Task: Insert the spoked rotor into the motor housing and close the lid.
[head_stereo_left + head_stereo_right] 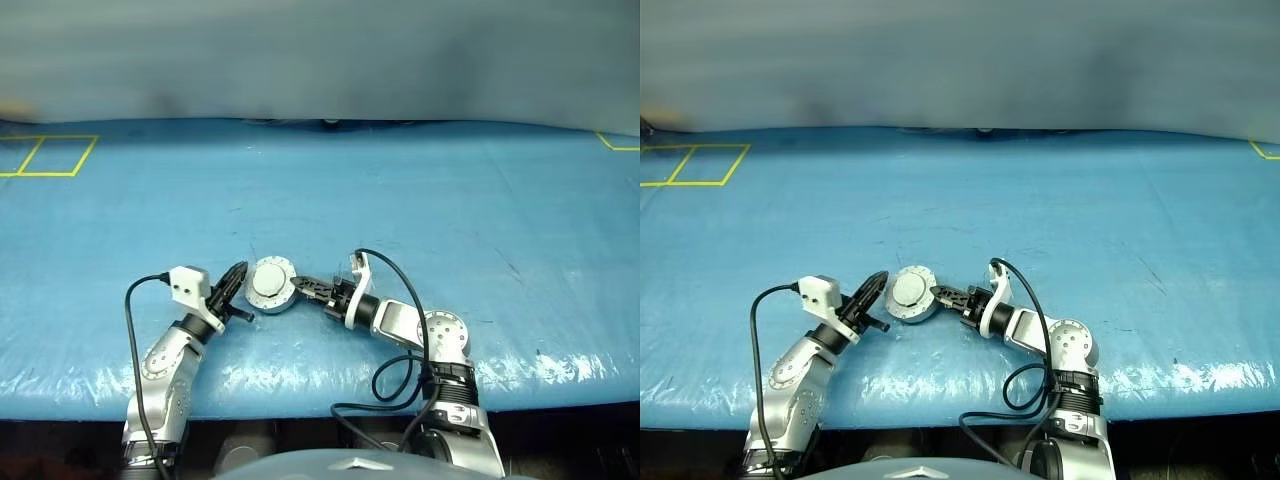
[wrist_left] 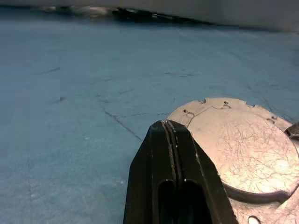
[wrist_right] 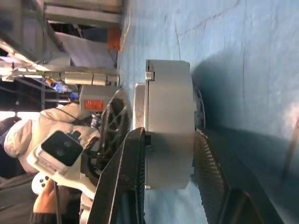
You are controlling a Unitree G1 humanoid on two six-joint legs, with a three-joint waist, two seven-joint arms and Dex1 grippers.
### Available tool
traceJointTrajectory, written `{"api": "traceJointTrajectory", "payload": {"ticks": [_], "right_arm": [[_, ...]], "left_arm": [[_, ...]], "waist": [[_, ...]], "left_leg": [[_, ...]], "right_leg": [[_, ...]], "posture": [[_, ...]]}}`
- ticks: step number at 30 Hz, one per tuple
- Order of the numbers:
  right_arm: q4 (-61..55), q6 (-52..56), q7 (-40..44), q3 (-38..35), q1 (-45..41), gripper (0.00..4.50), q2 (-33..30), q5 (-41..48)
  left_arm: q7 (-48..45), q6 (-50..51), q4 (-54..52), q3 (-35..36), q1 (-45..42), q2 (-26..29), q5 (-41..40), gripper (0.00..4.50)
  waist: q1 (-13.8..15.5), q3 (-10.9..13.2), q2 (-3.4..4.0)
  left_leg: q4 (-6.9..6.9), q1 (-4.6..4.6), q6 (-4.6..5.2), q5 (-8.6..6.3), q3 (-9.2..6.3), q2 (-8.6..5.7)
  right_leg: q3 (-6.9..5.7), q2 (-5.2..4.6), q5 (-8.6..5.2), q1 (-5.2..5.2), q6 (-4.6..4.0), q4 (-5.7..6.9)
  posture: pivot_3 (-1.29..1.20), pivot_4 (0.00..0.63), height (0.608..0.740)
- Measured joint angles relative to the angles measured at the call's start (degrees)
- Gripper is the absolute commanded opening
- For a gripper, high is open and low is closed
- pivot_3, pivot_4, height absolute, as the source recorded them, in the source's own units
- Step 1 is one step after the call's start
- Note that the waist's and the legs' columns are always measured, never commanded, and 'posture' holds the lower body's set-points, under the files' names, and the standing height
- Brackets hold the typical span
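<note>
The motor housing (image 1: 274, 303) is near the table's front edge, its lid (image 1: 268, 281) down on it with the smooth silver face up. The spoked rotor is hidden. My right gripper (image 1: 300, 287) reaches in from the right and is shut on the housing (image 3: 170, 135), one finger (image 3: 124, 186) on the lid side and the other finger (image 3: 210, 182) under the base. My left gripper (image 1: 239, 272) is shut and empty, its tips at the housing's left edge. In the left wrist view those closed fingers (image 2: 170, 154) stand just beside the lid (image 2: 243, 149).
The table (image 1: 420, 200) is covered in blue sheeting, with its front edge close behind both wrists. Yellow tape squares (image 1: 45, 155) mark the back left and a yellow corner (image 1: 620, 143) the back right. A black cable (image 1: 400, 290) loops over my right wrist.
</note>
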Motion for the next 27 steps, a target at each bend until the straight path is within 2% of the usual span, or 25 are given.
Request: {"api": "traceJointTrajectory", "payload": {"ticks": [1,4,7,15,16,19,23,27], "right_arm": [[0.4,-0.5,-1.0,-1.1,-0.2,1.13,0.2,0.9],[0.7,-1.8,-3.7,-3.5,-0.1,1.13,0.4,3.8],[0.7,-3.3,-6.0,-4.9,-0.1,1.13,0.3,6.4],[-3.2,-4.8,-8.8,-4.4,-0.7,1.13,0.4,18.9],[-3.8,-4.9,-9.2,-3.9,-0.9,1.13,0.5,20.3],[-5.4,-5.0,-10.7,-1.4,-1.5,1.13,0.6,25.5],[-7.2,-5.5,-13.2,0.9,-1.7,1.13,0.7,29.7],[-7.2,-4.9,-14.9,5.1,-1.9,1.13,0.8,31.0]], "left_arm": [[0.3,2.3,-1.8,1.2,0.1,-0.5,-3.6,0.00],[1.5,6.7,-6.5,2.2,1.5,-0.7,-8.6,0.61],[1.6,9.2,-8.3,1.7,3.6,-0.9,-10.5,1.56],[6.4,15.1,-9.6,3.0,4.7,-7.7,-22.1,4.29],[7.2,15.7,-9.8,3.2,4.4,-8.2,-23.4,4.48],[11.2,19.6,-10.1,4.6,3.4,-9.7,-30.3,4.48],[11.1,25.2,-10.5,5.3,3.7,-9.0,-40.2,4.48],[10.5,28.6,-10.8,3.5,3.4,-8.6,-44.7,4.48]], "waist": [[0.0,0.0,0.00],[-0.1,0.0,0.00],[-0.1,0.0,0.01],[-0.3,0.3,-0.05],[-0.3,0.3,-0.05],[-0.3,0.3,-0.07],[-0.3,0.4,-0.10],[-0.4,0.4,-0.11]], "left_leg": [[0.00,-0.05,0.01,0.00,0.00,-0.01],[0.00,-0.08,0.04,-0.02,0.09,-0.02],[-0.01,-0.10,0.06,-0.03,0.19,0.00],[0.01,-0.25,0.06,-0.03,0.22,0.05],[0.01,-0.26,0.06,-0.03,0.21,0.05],[0.03,-0.28,0.07,-0.03,0.21,0.04],[0.07,-0.31,0.09,-0.04,0.22,0.02],[0.09,-0.31,0.08,-0.03,0.22,0.03]], "right_leg": [[0.00,0.00,0.00,-0.04,0.00,0.00],[0.06,0.00,0.00,-0.08,0.00,-0.05],[0.12,0.02,-0.01,-0.15,0.00,-0.05],[0.15,0.07,-0.01,-0.31,0.00,-0.03],[0.15,0.07,-0.01,-0.31,0.00,-0.03],[0.15,0.06,-0.01,-0.32,0.00,-0.04],[0.14,0.07,-0.01,-0.33,0.01,-0.06],[0.15,0.24,-0.01,-0.33,0.01,-0.04]], "posture": [[0.00,0.150,0.740],[0.00,0.150,0.740],[0.00,0.150,0.740],[0.00,0.150,0.740],[0.00,0.150,0.740],[0.00,0.150,0.740],[0.00,0.150,0.740],[0.00,0.150,0.740]]}}
